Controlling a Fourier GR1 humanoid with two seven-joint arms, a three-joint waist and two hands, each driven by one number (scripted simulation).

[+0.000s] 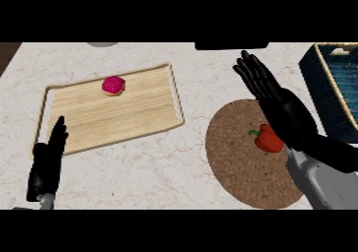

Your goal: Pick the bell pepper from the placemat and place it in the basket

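Grey forearms entered from the lower edge, the nearest things in view; at lower left the left hand rested with fingers straight and upward, holding nothing, just touching the near left rim of a wooden tray; on the tray's upper part sat a small pink-topped cupcake; right of centre lay the round woven placemat, and on its right half the red bell pepper, green stem to the left; the right hand hung upright over it, open, fingers close together and pointing toward the upper frame, gripping nothing and hiding the pepper's right flank; at upper right stood the dark blue basket. By its look the pepper would be light, stiff-walled and glossy, likely slippery; a grasp across its broad middle, thumb opposite fingers, seemed safest.
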